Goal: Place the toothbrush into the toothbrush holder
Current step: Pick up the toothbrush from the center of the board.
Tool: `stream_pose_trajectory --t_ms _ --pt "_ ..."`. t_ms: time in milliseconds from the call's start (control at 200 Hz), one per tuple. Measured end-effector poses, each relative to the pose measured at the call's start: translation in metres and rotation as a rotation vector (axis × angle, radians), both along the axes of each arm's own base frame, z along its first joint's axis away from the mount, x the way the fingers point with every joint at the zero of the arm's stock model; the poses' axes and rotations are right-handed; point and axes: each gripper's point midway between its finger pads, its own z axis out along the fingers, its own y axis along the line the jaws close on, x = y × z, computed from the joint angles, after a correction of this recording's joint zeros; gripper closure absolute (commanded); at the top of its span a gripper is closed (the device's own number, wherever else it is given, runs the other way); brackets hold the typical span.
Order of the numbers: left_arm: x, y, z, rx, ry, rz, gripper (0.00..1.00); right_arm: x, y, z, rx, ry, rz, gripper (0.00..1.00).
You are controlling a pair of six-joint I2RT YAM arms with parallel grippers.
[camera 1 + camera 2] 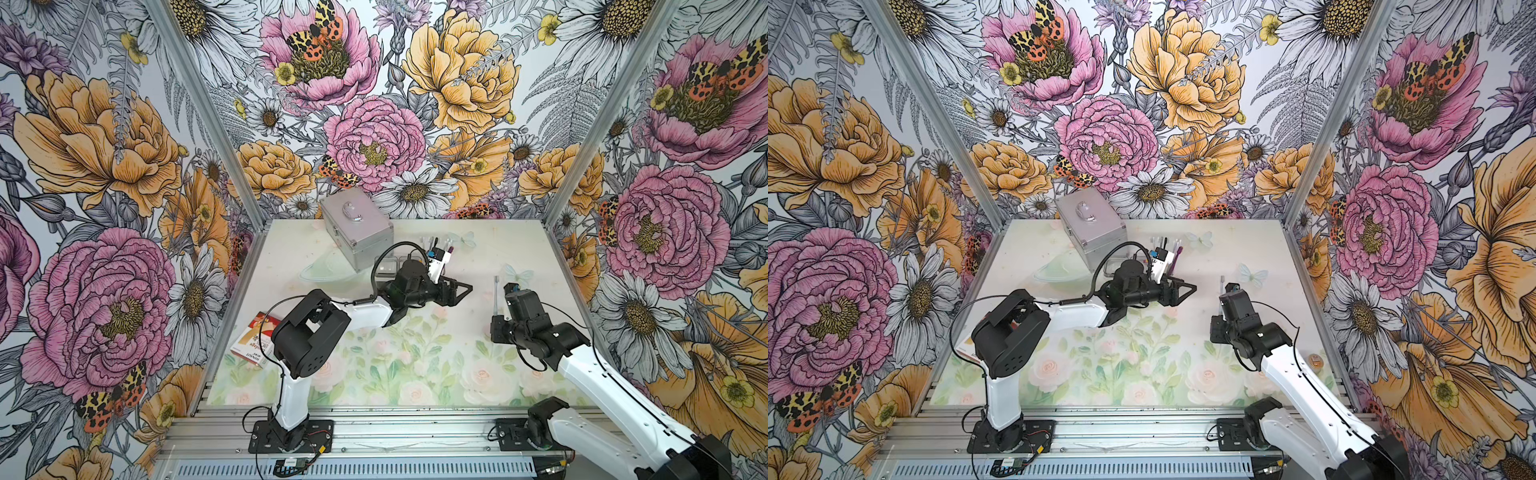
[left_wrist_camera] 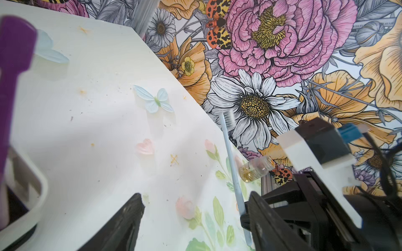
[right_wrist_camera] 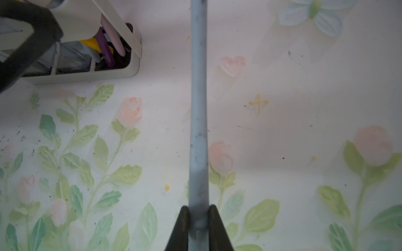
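A pale grey-blue toothbrush (image 3: 198, 108) stands upright above the mat in both top views (image 1: 496, 291) (image 1: 1222, 286), bristles up. My right gripper (image 3: 198, 217) is shut on its lower handle. The white toothbrush holder (image 3: 87, 75) sits left of it, with purple, pink and yellow brushes in its end compartment. In both top views it is mostly hidden behind my left wrist, with only its metal cups (image 1: 390, 265) and the brush tops showing. My left gripper (image 2: 195, 217) hovers open and empty just in front of the holder (image 1: 459, 286), pointing at the held toothbrush (image 2: 230, 156).
A silver metal case (image 1: 357, 228) stands at the back, close to the holder. A clear dish (image 1: 324, 268) lies beside it. A red-and-white box (image 1: 253, 340) lies under my left arm's elbow. A small amber jar (image 1: 1315, 360) sits near the right wall.
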Motion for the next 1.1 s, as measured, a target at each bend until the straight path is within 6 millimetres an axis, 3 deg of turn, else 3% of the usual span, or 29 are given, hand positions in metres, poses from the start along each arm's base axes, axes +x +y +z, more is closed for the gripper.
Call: stream_pose_trajectory --t_ms 260,590,801,1096 --pt "-0.008 -0.012 -0.004 0.028 0.012 -0.019 0.22 -0.004 0.009 0.008 0.034 -0.027 0.039 1.0" --pt "-0.022 -0.027 0.006 0.027 -0.025 -0.063 0.22 -0.006 0.014 0.009 0.041 -0.028 0.061 1.0" --pt "-0.021 -0.037 0.015 0.011 -0.04 -0.071 0.22 -0.005 0.019 0.012 0.053 -0.039 0.079 1.0" --pt "-0.014 -0.049 -0.007 0.032 -0.02 -0.076 0.22 -0.003 0.027 0.016 0.084 -0.055 0.101 1.0"
